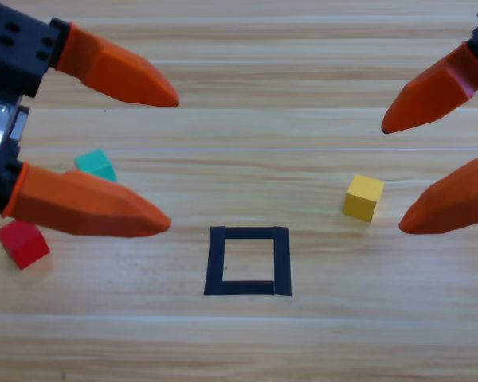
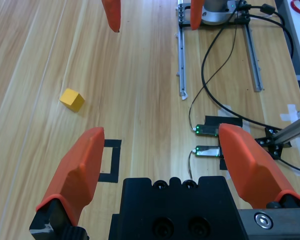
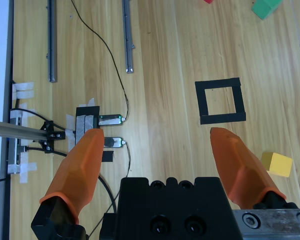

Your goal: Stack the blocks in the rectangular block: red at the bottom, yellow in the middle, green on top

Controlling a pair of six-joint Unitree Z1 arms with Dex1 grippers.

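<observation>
Claws wide open, empty: left claw [image 1: 174,163] at frame's left above green cube [image 1: 95,165], right claw [image 1: 392,179] at right beside yellow cube [image 1: 362,197].

Pale wooden table [image 1: 303,342] with a smooth, faintly glossy grain, matt black tape square [image 1: 248,260], smooth matt-looking orange jaws

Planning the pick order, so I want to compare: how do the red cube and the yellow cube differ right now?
The red cube lies at the table's left edge, just below the left pincer; the yellow cube lies on the right, beside the right pincer. The red cube sits farther from the black tape square than the yellow cube. Both rest on bare wood, ungripped, outside the square, and look alike in size.
</observation>
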